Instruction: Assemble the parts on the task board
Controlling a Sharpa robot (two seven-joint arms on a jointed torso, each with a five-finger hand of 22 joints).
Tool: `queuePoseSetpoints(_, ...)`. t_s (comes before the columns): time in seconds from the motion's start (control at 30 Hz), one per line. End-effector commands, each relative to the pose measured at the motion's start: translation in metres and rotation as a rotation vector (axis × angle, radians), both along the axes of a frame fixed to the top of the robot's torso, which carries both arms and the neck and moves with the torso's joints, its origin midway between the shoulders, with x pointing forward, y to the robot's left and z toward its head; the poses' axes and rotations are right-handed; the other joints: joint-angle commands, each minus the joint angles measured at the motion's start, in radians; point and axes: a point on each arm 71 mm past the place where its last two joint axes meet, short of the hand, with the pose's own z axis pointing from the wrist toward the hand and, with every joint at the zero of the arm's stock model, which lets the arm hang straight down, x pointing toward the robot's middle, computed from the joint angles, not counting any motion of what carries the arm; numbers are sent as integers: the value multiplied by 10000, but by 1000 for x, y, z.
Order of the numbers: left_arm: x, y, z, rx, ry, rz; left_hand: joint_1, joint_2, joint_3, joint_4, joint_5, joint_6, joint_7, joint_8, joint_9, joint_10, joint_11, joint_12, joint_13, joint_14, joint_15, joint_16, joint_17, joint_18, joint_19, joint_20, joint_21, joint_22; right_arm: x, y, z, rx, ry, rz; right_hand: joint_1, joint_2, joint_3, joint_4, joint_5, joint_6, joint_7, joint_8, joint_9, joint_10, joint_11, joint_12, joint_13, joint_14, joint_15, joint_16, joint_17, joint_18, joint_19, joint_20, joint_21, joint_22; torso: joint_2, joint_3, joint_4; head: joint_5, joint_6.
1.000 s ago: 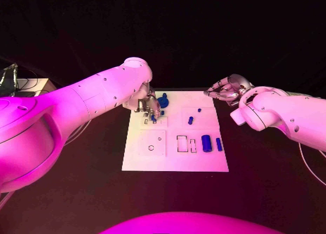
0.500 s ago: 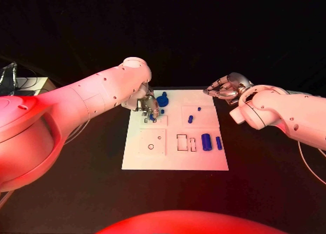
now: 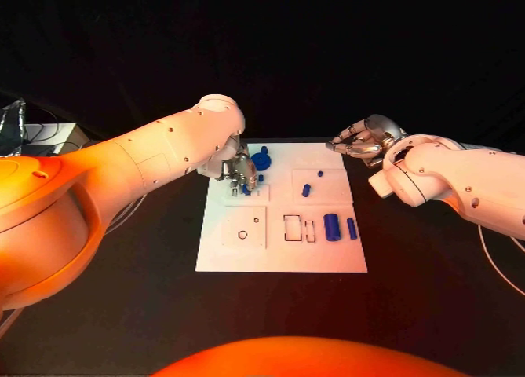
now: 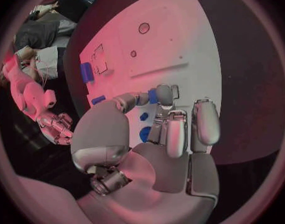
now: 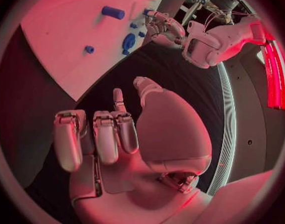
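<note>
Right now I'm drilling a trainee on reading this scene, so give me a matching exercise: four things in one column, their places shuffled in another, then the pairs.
Things:
1. left hand
2. right hand
3. thick blue cylinder
4. round blue part

Places:
A. lying on the right side of the task board
B. above the board's far left corner
C. off the board, past its far right corner
D. at the board's far edge, beside the left hand

Pairs: 1-B, 2-C, 3-A, 4-D

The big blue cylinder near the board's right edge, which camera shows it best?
The head view: the cylinder lies in plain sight on the board, beside a thinner blue part. The left wrist view catches it small at the far edge; in the right wrist view I can't pick it out.
</note>
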Motion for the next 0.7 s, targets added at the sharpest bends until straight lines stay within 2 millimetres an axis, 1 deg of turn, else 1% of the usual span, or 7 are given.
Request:
queuePoseSetpoints(0.03,0,-3,0,-137,-94,-55,97,101,2268,-2347,47,215,-144,56,7,183,-142,61,10,809,-74,60,1871,-164,66,13,51,14,0,2,1,-57,-84,179,-50,-62,59,-26,62,-93,2,41,12,689,-40,-43,2319,939,-52,-37,2291,102,750,-42,-67,2234,-5,7,16,-4,-30)
queuePoseSetpoints(0.2,0,-4,-1,-144,-67,-83,99,97,2257,-2347,56,220,-144,55,13,193,-143,67,19,813,-74,65,1885,-165,68,12,51,15,0,2,1,-58,-82,188,-50,-62,59,-26,62,-93,2,41,12,689,-40,-43,2319,939,-52,-37,2291,102,750,-42,-67,2234,-4,5,19,-7,-35)
queuePoseSetpoints(0.33,-1,-4,-2,-125,-17,-116,99,95,2251,-2347,60,221,-144,54,16,193,-144,63,12,814,-74,65,1887,-166,71,12,53,19,0,2,1,-60,-82,192,-50,-62,59,-26,62,-93,2,41,12,689,-40,-43,2319,939,-52,-37,2291,102,750,-42,-67,2234,-1,4,2,-2,-54)
queuePoseSetpoints(0.6,-2,-4,-3,-49,85,-211,112,74,2215,-2357,72,232,-149,52,32,219,-148,84,46,827,-76,82,1936,-170,84,12,61,34,0,3,1,-65,-81,195,-50,-62,59,-26,62,-93,2,41,12,689,-40,-43,2319,939,-52,-37,2291,102,750,-42,-67,2234,-10,6,12,-7,-98)
queuePoseSetpoints(0.7,-2,-4,-4,-34,71,-198,117,70,2205,-2360,74,235,-150,51,36,232,-149,100,73,829,-77,84,1944,-170,85,12,61,34,0,3,1,-65,-83,199,-50,-62,59,-26,62,-93,2,41,12,689,-40,-43,2319,939,-52,-37,2291,102,750,-42,-67,2234,-9,-1,11,-13,-108)
